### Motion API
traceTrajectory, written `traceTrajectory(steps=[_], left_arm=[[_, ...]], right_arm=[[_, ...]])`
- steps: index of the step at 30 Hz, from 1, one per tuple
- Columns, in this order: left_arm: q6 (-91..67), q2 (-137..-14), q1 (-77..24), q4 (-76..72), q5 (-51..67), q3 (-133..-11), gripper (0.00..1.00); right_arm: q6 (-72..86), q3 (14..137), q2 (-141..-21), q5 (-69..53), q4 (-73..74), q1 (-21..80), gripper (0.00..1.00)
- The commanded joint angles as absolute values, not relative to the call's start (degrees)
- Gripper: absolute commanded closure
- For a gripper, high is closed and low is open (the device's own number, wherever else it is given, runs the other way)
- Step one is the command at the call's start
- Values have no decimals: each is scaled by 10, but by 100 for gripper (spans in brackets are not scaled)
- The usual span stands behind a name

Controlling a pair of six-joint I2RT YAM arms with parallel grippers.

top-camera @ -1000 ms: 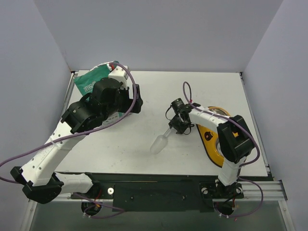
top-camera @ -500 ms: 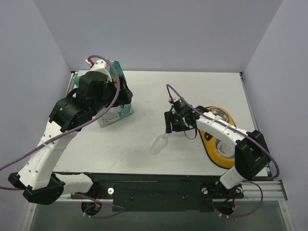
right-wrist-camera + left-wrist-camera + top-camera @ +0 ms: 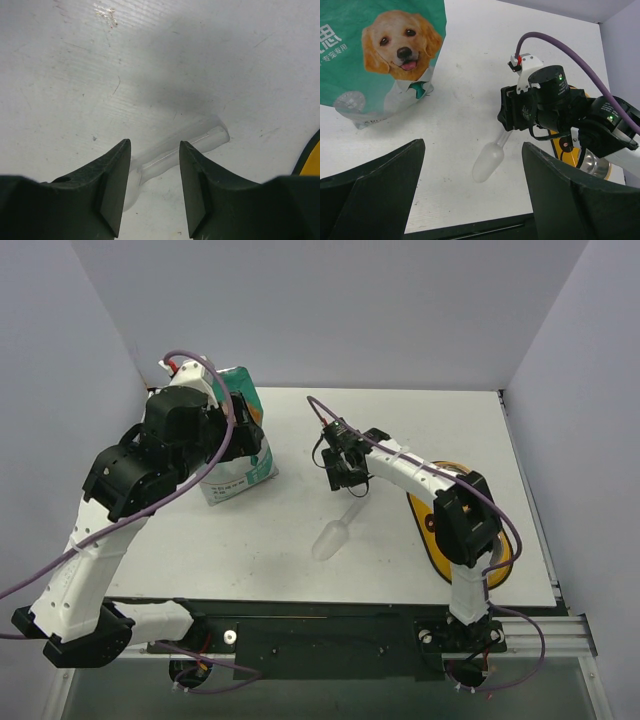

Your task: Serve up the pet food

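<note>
No pet food shows in any view. The teal-green bag [image 3: 238, 455] with the dog picture [image 3: 380, 45] stands at the far left of the table. My left gripper [image 3: 243, 435] hovers just beside it, open and empty [image 3: 472, 150]. The clear plastic scoop [image 3: 335, 532] lies flat mid-table, also seen from the left wrist [image 3: 489, 161]. My right gripper [image 3: 345, 478] hangs over the far end of the scoop's handle [image 3: 200, 140]. Its jaws stand apart [image 3: 154, 155], with the handle lying on the table below them, untouched.
A yellow feeder base [image 3: 435, 530] holding a metal bowl [image 3: 594, 165] lies at the right under my right arm. Its yellow corner shows in the right wrist view [image 3: 311, 160]. Grey walls close in the table's left, far and right sides.
The bag went from lying under the left arm to standing upright, and the left arm drew back left. The right gripper moved farther and left along the scoop's handle; the scoop stayed put.
</note>
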State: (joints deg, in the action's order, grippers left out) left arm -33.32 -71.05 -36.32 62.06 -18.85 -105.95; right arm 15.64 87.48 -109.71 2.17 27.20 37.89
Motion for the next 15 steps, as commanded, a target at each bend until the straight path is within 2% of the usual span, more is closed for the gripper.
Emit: traceTrajectory(steps=[1,7,15], left_arm=[[-321,-707,-360,602,-181,-1049,11],[-295,-718,-360,576,-175,-1045,11],[-268,-727,-359,567,-178,-1042,11]], right_arm=[[211,928,-1135,61,340,374,62],[242,940,-1168,37,364,360,65],[236,864,-1151,21,340,333,62]])
